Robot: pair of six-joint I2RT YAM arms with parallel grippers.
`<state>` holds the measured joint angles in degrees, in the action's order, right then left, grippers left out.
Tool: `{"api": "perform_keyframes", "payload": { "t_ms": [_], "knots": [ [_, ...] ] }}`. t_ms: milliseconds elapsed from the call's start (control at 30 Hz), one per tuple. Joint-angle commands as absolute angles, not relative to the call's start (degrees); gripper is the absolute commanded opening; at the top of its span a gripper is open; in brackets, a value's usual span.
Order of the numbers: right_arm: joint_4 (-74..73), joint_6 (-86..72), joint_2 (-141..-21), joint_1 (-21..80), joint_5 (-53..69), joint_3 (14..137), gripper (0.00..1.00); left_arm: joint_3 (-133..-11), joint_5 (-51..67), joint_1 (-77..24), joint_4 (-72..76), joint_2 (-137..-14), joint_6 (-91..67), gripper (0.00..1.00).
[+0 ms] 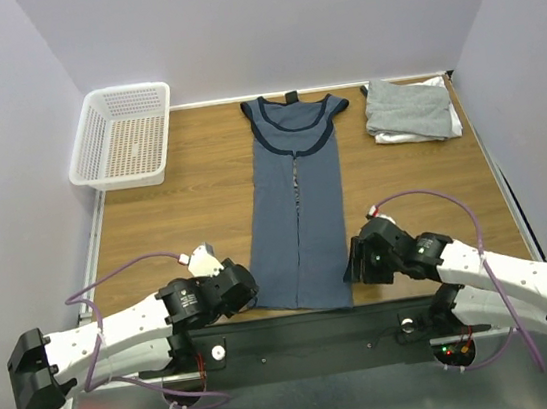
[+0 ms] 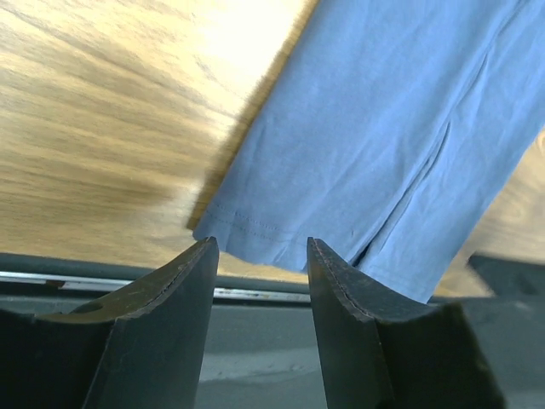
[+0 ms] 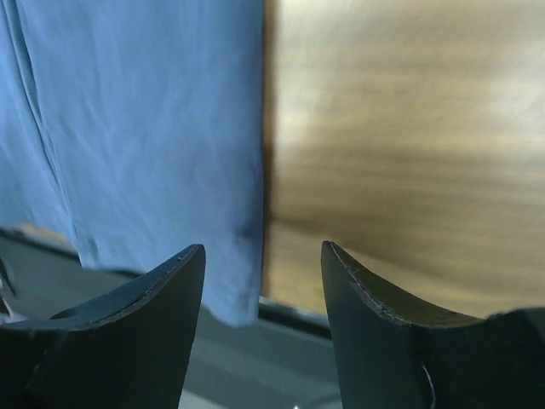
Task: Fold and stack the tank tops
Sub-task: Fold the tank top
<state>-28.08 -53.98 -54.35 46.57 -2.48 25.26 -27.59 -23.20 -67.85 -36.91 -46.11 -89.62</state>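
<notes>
Nearest, the left claw and right claw gape wide and empty beside the hem of the navy tank top, flat lengthwise on the wooden desk, bare wood flanking it, white basket far left, folded tank tops far right.

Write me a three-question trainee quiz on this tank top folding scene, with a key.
1. True or false: the navy tank top lies inside the basket.
2. The folded grey tank top sits: A far right, B far left, C between the arms.
3. Fill in: both arms' jaws are ___ (open/shut).
Key: 1 false; 2 A; 3 open.
</notes>
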Motion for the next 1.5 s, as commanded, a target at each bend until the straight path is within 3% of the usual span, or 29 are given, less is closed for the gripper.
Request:
{"api": "perform_keyframes", "payload": {
  "t_ms": [0, 267, 467, 600, 1000, 1033, 1067, 1133, 1267, 1467],
  "knots": [
    [-30.9, -58.4, -53.4, 50.3, -1.6, 24.7, 0.62, -25.8, -24.4, -65.0, -35.8, -46.4, -89.6, 0.54],
    [-30.4, -64.8, -53.7, 57.0, -1.5, 21.8, 0.61, -20.4, -19.5, -61.5, -29.8, -46.0, -87.0, 0.52],
    [-29.4, -67.4, -54.1, 59.4, -0.9, 20.1, 0.59, -20.1, -18.1, -61.5, -29.5, -46.3, -86.7, 0.63],
    [-27.9, -68.7, -54.8, 60.3, -0.7, 19.1, 0.57, -20.8, -18.1, -61.5, -29.4, -48.2, -86.3, 0.63],
    [-21.0, -71.3, -58.9, 60.4, -0.5, 15.3, 0.47, -21.5, -17.9, -61.4, -27.6, -50.4, -83.9, 0.32],
    [-21.1, -71.4, -59.0, 60.4, -0.8, 15.2, 0.46, -21.6, -17.8, -61.5, -27.3, -50.7, -83.5, 0.26],
    [-21.1, -71.5, -58.8, 60.4, -1.4, 15.1, 0.43, -21.5, -17.8, -61.5, -26.9, -50.6, -83.0, 0.11],
    [-21.0, -71.4, -58.4, 60.4, -2.0, 15.1, 0.36, -21.4, -17.7, -61.5, -26.3, -50.4, -82.4, 0.00],
    [-21.5, -70.8, -57.3, 60.4, -3.3, 15.9, 0.19, -20.5, -15.7, -61.5, -21.6, -49.9, -79.2, 0.00],
    [-27.9, -67.3, -54.4, 60.4, -2.8, 19.2, 0.08, -20.7, -13.6, -63.5, -18.5, -49.9, -78.1, 0.00]
  ]
}}
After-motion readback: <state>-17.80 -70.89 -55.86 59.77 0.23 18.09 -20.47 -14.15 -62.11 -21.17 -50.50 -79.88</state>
